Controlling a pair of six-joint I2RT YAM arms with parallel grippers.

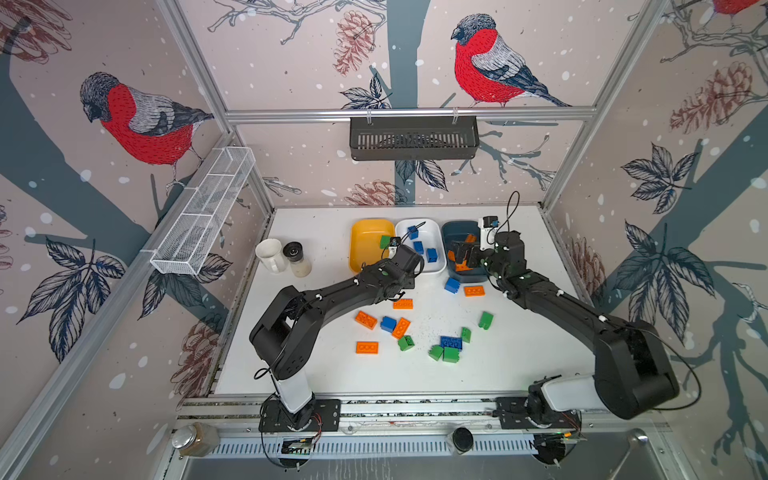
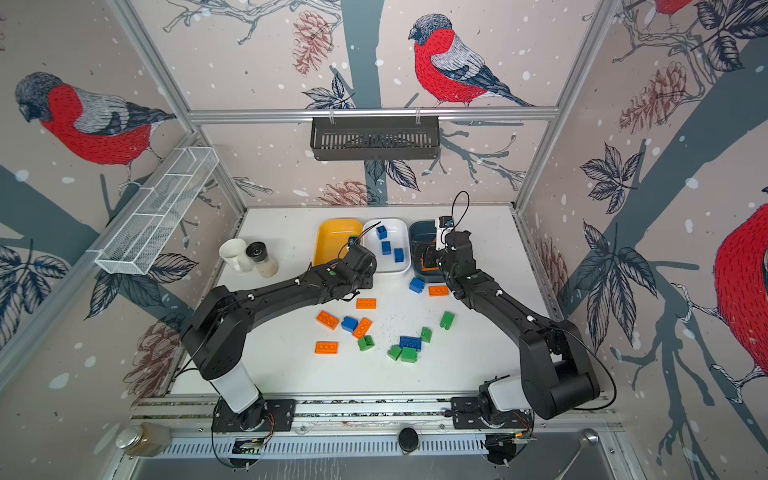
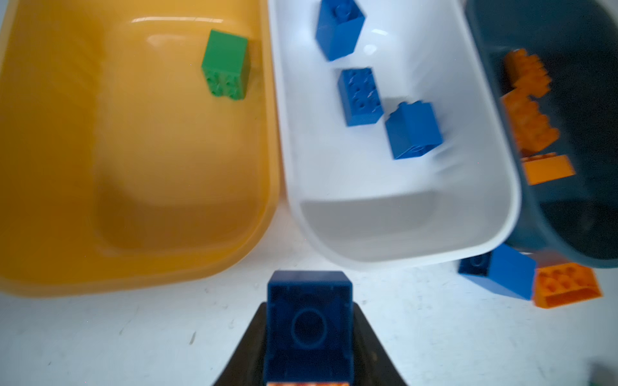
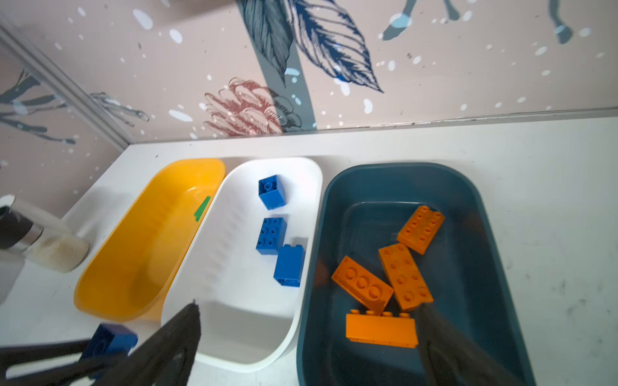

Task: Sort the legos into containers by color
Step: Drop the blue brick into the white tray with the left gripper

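Observation:
My left gripper [image 3: 309,304] is shut on a blue lego [image 3: 309,327], held over the table just before the near ends of the yellow tub [image 3: 133,150] and white tub [image 3: 368,217]. In both top views the left wrist [image 1: 395,266] hides that grip. One green lego [image 3: 226,65] lies in the yellow tub and three blue legos [image 4: 271,230] in the white one. My right gripper [image 4: 309,307] hangs open and empty over the teal tub [image 4: 485,234], which holds several orange legos [image 4: 363,284]. Orange, blue and green legos [image 1: 401,328] lie loose on the table.
A white mug [image 1: 270,255] and a glass shaker [image 1: 297,259] stand left of the tubs. A blue brick [image 1: 452,285] and an orange brick [image 1: 473,291] lie just before the teal tub. A white wire basket [image 1: 203,216] hangs on the left wall, a dark one [image 1: 413,137] at the back.

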